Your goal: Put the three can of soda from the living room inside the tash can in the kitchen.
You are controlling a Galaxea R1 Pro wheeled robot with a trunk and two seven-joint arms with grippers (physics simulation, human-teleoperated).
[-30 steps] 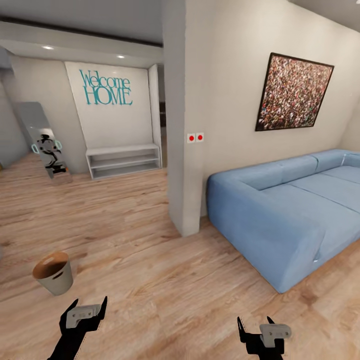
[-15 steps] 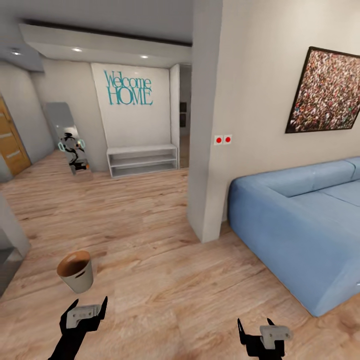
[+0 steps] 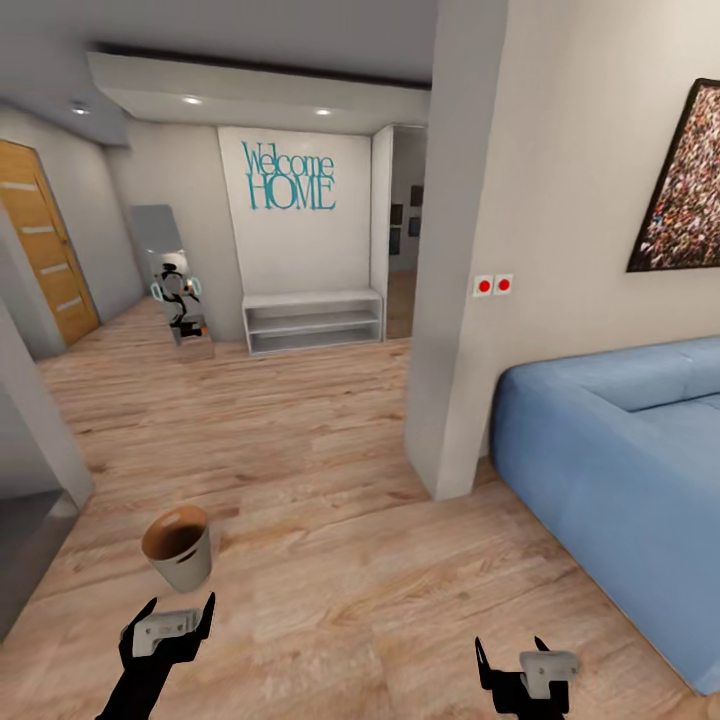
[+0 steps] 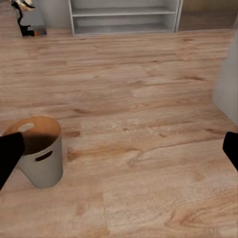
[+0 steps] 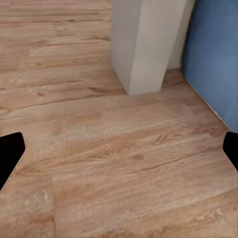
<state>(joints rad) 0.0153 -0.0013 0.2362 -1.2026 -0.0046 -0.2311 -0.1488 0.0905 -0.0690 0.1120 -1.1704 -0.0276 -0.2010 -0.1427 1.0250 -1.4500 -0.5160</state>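
Observation:
No soda can or copper-brown trash can is in view. My left gripper point(image 3: 172, 625) hangs open and empty low over the light wood plank floor point(image 3: 330, 480); in the left wrist view its dark fingertips point(image 4: 10, 153) sit wide apart. Just ahead of it stands a pale grey bucket-shaped bin point(image 3: 180, 548) with a brown inside and slot handles, seen up close in the left wrist view point(image 4: 42, 158). My right gripper point(image 3: 512, 655) is open and empty too, over bare floor point(image 5: 119, 163). The blue sofa point(image 3: 620, 450) lies to the right.
A white wall pillar point(image 3: 460, 300) stands ahead, beside the sofa's end, also near the right gripper point(image 5: 144, 44). A low white shelf point(image 3: 312, 322) sits under "Welcome HOME" lettering at the far wall. A leaning mirror point(image 3: 175, 290), a wooden door point(image 3: 40, 250) and a grey wall corner point(image 3: 30, 440) are at left.
The whole picture has shifted right as the camera turned left: sofa and painting slid toward the right edge, the wooden door came into view. Both grippers keep their pose.

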